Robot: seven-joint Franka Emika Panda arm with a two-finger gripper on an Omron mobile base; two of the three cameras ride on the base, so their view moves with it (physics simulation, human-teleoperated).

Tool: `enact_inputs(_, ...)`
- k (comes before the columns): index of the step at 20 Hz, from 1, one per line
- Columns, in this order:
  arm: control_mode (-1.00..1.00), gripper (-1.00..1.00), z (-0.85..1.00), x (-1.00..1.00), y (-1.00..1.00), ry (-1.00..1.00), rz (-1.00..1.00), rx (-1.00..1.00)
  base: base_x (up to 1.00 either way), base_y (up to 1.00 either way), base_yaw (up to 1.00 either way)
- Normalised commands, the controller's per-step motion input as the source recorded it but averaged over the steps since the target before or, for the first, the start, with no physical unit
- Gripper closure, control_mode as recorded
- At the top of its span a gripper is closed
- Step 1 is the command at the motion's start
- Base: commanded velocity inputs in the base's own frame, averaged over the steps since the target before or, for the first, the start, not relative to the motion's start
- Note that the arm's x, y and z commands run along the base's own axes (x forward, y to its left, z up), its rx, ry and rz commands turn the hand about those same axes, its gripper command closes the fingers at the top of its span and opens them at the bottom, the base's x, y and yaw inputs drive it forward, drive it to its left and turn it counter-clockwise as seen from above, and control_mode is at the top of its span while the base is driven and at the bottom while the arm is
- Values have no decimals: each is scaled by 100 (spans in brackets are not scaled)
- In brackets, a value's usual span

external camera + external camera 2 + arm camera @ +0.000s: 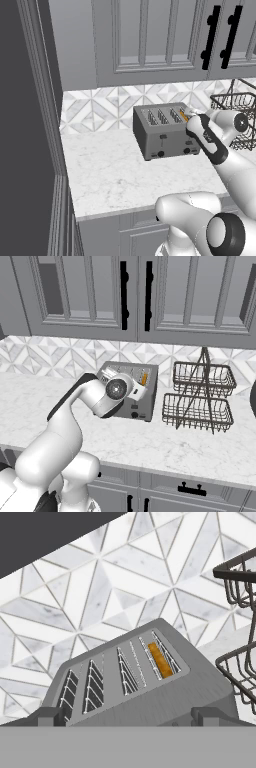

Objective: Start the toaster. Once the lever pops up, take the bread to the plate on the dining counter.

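Observation:
The dark grey toaster (pixel 162 134) stands on the white marble-look counter against the tiled wall. The bread (pixel 184 116) sits low in the toaster's rightmost slot, with just its orange crust edge showing (pixel 160 660). My gripper (pixel 193 125) hovers at the toaster's upper front right corner, close over the lever side. In the hand view the two dark fingertips (pixel 52 716) stand wide apart at the bottom, open, with the toaster's top (pixel 150 697) just ahead of them. In the right base view my arm covers the toaster's left front (pixel 145 406); the bread (pixel 144 377) shows beside the hand (pixel 138 392).
A two-tier dark wire basket rack (pixel 200 393) stands right of the toaster, close to my wrist (pixel 235 115). Grey wall cabinets (pixel 150 40) hang above. A tall dark panel (pixel 25 125) closes the counter's left end. Open counter top (pixel 110 175) lies in front of the toaster.

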Motion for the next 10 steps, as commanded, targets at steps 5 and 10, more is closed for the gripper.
enact_inputs(5,-100,-100,0,0,0,0,0,0,0,0,0)
enact_inputs(10,-100,-100,0,0,0,0,0,0,0,0,0)
